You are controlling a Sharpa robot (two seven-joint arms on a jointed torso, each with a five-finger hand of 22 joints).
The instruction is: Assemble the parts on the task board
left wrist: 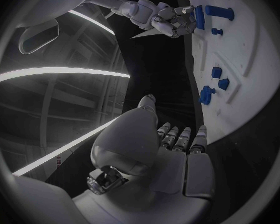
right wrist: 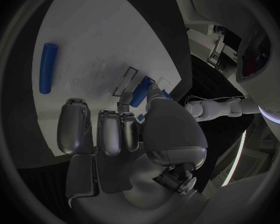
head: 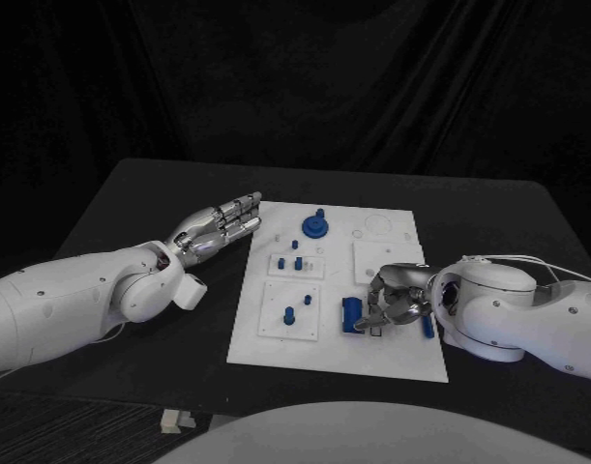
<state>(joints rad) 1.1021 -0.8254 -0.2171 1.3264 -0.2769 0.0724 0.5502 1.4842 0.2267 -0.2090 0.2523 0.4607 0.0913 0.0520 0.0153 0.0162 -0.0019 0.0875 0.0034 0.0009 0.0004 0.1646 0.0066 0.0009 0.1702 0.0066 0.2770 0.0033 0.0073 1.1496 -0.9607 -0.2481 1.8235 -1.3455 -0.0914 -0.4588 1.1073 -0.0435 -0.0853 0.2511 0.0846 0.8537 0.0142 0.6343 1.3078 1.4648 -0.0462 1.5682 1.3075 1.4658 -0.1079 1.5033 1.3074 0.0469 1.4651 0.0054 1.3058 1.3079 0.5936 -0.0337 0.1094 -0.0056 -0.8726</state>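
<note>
Black table (head: 128,193) carries the white board (head: 379,353) at its middle. Left hand (head: 219,224) released, fingers straight and together, over the table just off the board's left edge. Right hand (head: 396,302) over the board's right part, fingers curled beside a blue bar (head: 352,316); can't tell if gripped. Round blue part (head: 317,226) sits near the far edge.

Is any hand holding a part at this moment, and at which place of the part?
The left hand holds nothing, fingers extended beside the task board. The right hand curls over a blue part; whether it grips cannot be told.
</note>
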